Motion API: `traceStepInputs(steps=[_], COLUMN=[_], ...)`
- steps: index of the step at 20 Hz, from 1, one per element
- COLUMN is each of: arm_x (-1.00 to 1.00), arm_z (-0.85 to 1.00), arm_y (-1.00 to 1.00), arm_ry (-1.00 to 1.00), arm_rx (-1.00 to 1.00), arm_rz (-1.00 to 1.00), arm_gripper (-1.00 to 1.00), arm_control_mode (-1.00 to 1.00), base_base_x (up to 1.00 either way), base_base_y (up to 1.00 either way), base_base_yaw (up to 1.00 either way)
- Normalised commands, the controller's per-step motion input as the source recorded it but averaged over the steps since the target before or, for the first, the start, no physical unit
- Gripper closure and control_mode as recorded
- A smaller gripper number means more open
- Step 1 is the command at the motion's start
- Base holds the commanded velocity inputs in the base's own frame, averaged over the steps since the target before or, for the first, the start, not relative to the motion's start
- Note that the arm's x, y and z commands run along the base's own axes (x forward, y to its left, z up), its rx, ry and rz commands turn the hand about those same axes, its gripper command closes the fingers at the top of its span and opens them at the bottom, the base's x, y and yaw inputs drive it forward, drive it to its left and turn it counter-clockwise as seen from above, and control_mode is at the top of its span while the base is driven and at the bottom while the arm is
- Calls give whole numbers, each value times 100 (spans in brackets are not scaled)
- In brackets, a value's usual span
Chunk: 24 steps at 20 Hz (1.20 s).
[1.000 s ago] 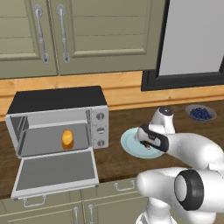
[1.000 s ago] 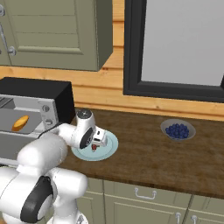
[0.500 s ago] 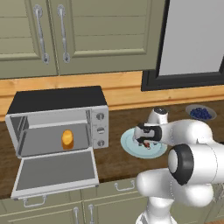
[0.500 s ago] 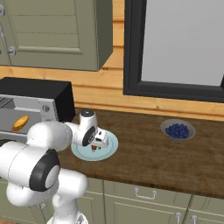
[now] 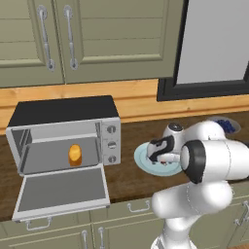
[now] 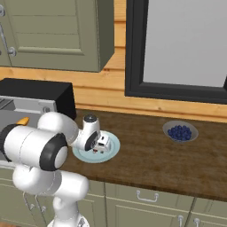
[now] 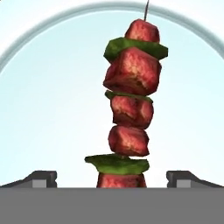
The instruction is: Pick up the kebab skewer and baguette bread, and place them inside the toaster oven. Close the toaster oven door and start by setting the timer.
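The kebab skewer (image 7: 131, 105), red meat chunks with green slices on a thin stick, lies on a pale blue plate (image 7: 43, 109). My gripper (image 7: 113, 179) hangs close over it, open, with one fingertip (image 7: 41, 178) on each side of the skewer's near end and nothing gripped. From the base, the gripper (image 5: 158, 155) sits low over the plate (image 5: 146, 165), right of the toaster oven (image 5: 63, 116). The baguette bread (image 5: 74, 154) lies on the oven's inner tray. The toaster oven door (image 5: 61, 192) hangs open and flat. From the right, the gripper (image 6: 100, 145) is over the plate (image 6: 111, 150).
A bowl of blueberries (image 6: 180, 131) stands on the wooden counter to the right, below a dark-framed window. Three knobs (image 5: 112, 144) sit on the oven's right panel. Cabinet doors hang above the oven, and the baguette bread (image 6: 22, 120) peeks past my arm.
My arm has folded in and the hand has sunk closer to the plate. The gripper stays open, and the baguette and oven door have not moved.
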Motion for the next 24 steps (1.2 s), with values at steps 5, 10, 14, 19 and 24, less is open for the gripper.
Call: traceStepInputs(steps=[5, 10, 14, 19, 24], arm_x=[37, 20, -1, -30, -86], arm_z=[-16, -16, -22, 6, 75], arm_y=[0, 0, 0, -14, -6], arm_ry=[-3, -3, -6, -17, -20], arm_rx=[0, 0, 0, 0, -1], arm_rz=[0, 0, 1, 12, 23], arm_gripper=[-100, 100, 100, 100, 100], arm_control_mode=[-100, -100, -100, -100, -100], base_base_x=[0, 0, 0, 0, 0], base_base_y=[0, 0, 0, 0, 0], base_base_yaw=[0, 0, 0, 0, 0])
